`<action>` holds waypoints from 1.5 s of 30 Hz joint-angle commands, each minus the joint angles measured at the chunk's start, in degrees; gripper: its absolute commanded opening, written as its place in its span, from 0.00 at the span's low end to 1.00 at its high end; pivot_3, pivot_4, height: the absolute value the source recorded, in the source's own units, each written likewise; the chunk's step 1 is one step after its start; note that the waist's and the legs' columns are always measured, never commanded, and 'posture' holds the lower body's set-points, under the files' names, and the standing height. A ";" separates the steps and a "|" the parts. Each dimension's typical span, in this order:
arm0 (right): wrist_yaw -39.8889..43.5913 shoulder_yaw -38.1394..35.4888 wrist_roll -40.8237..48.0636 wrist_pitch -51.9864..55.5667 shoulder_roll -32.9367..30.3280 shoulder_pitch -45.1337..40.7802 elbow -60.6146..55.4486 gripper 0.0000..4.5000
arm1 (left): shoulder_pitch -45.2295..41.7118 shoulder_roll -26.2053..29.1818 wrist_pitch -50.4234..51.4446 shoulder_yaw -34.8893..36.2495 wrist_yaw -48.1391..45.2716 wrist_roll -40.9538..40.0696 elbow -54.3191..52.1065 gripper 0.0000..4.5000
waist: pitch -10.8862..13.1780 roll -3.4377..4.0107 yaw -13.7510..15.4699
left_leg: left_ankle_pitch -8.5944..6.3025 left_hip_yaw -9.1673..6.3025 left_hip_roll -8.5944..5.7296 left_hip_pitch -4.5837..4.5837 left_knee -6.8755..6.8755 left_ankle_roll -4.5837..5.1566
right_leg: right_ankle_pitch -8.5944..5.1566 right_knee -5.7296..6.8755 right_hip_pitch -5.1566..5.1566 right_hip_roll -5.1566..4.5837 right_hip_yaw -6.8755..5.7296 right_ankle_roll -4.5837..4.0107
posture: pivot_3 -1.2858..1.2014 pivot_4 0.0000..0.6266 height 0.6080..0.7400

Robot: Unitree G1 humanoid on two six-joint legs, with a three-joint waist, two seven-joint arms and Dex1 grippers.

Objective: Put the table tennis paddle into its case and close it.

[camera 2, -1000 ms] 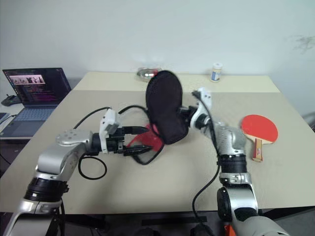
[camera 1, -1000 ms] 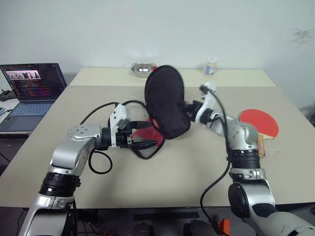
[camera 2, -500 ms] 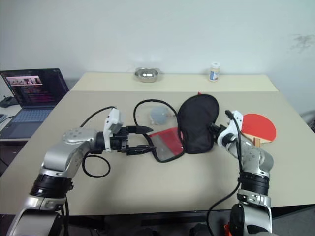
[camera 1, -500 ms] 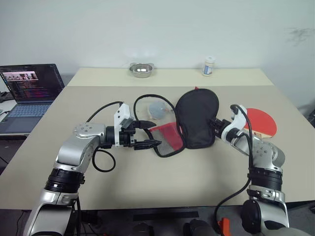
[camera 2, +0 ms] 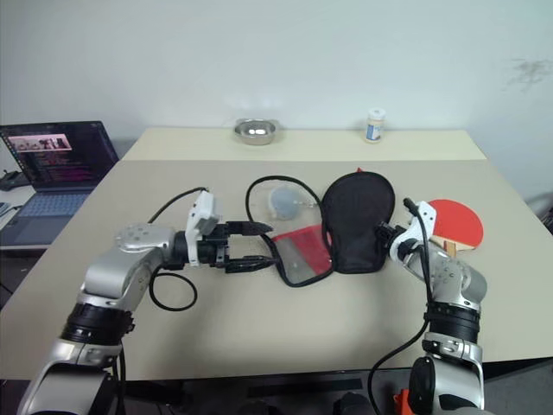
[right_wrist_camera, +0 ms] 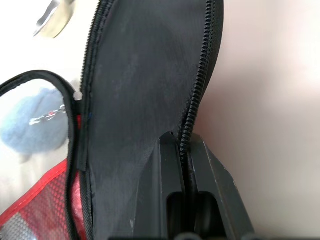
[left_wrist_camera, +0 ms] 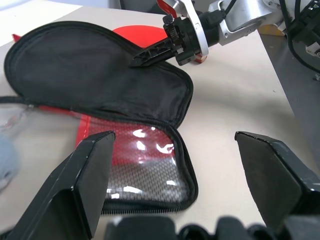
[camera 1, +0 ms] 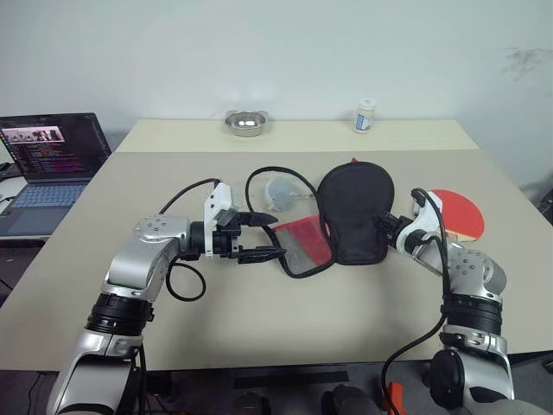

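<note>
Since a second ago, the right hand (right_wrist_camera: 184,165) has lowered the case (camera 1: 352,212) from upright onto the tabletop (camera 1: 259,320), still pinching its zipper edge. The table tennis paddle (camera 1: 458,214) lies just right of it; left hand (camera 1: 263,237) waits wide open.

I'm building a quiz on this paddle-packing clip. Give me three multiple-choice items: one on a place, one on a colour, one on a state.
1. Where does the table tennis paddle lie?
A. inside the case
B. on the table behind the right gripper
C. beside the laptop

2. What colour is the case's raised flap?
A. black
B. blue
C. white

3. How is the left gripper?
A. shut on the case
B. open, holding nothing
C. shut on the paddle

Answers:
1 B: its red face shows on the table past the right gripper.
2 A: the case lies spread open, black flap beside the red mesh half.
3 B: the left gripper has its fingers apart, short of the case.
</note>
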 commanded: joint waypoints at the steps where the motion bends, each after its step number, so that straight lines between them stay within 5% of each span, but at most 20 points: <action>1: -1.66 -2.76 1.80 -0.15 -0.37 -0.75 -1.76 0.01 | -1.77 -0.23 -1.38 0.79 -0.17 0.04 -0.16 0.93 | 0.00 0.00 0.00 | 0.00 0.00 0.00 0.00 0.00 0.00 | 0.00 0.00 0.00 0.00 0.00 0.00 | 0.52 0.24 1.00; 13: -4.68 -2.07 2.34 3.25 0.35 2.12 -5.15 0.01 | -4.41 -1.89 -2.36 0.06 -0.27 0.90 2.00 0.93 | 0.00 0.00 -0.01 | 0.00 0.00 0.00 0.01 0.00 0.00 | 0.00 0.01 -0.01 0.01 0.02 0.01 | 0.52 0.24 1.00; 17: -3.18 0.07 0.69 2.27 -1.25 1.96 -3.93 0.22 | -4.73 -2.37 -2.33 -0.10 -0.39 1.15 2.01 0.93 | 0.00 0.00 -0.02 | 0.00 -0.01 0.01 0.01 0.00 0.00 | 0.00 0.01 -0.01 0.02 0.00 0.01 | 0.52 0.24 1.00; 27: 8.26 10.71 -6.30 -1.26 -14.24 1.75 -6.58 0.99 | -4.11 -3.30 -1.95 -0.18 0.09 1.25 0.98 0.93 | 0.01 0.01 0.02 | 0.00 0.00 -0.02 -0.02 0.00 0.00 | -0.11 -0.03 -0.01 0.02 0.01 0.20 | 0.52 0.24 1.00; 34: 10.04 10.30 -9.57 0.65 -22.76 6.62 -14.00 0.99 | -3.40 -3.80 -1.68 -0.53 0.16 1.07 -2.48 0.93 | 0.02 0.01 0.13 | 0.00 -0.03 0.02 -0.03 -0.02 0.01 | -0.12 -0.04 -0.03 0.04 0.00 0.21 | 0.52 0.24 1.00; 45: -1.29 4.79 -17.06 1.07 -18.39 10.71 -8.67 0.99 | -6.82 -6.29 -5.38 -3.00 0.31 3.46 -1.38 0.93 | 0.02 0.01 -0.03 | 0.01 0.04 -0.02 0.02 0.03 -0.01 | -0.12 -0.01 -0.01 0.04 0.09 0.31 | 0.52 0.24 1.00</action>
